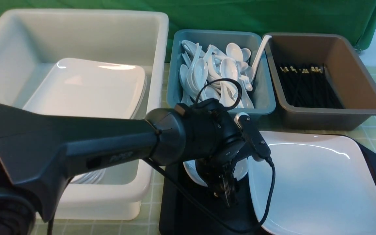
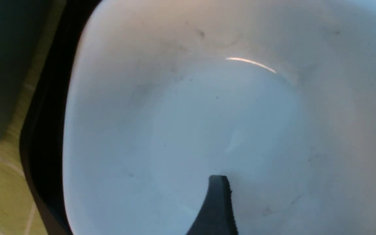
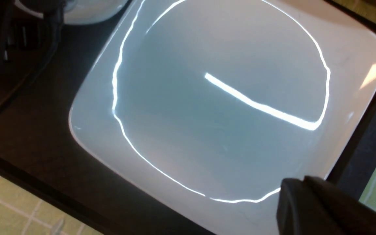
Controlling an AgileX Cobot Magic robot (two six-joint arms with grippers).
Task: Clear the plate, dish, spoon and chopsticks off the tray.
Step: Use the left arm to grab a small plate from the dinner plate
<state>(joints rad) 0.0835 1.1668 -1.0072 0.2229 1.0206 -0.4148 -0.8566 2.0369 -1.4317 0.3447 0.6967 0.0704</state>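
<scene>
Left gripper (image 1: 224, 193) hangs point-down over the dish (image 1: 193, 174), its arm reaching across from the left. Jaw state: cannot tell. The left wrist view gives only one finger (image 2: 219, 205), low over the dish's white hollow.

Right gripper (image 3: 292, 195) is clenched with nothing seen in it, poised at the rim of the plate (image 1: 315, 182).

The dish sits on the left part of the tray (image 1: 175, 209), just beside the plate; both are on the tray. No spoon or chopsticks show on the visible tray.

Judgement: the step in hand is taking the dish.
- Put one finger inside the wall and one outside.
- Pinch the rim, not the slick hollow.
- Lift straight up to clear the plate's edge.
- Carry it leftward to the white tub (image 1: 77, 29).
</scene>
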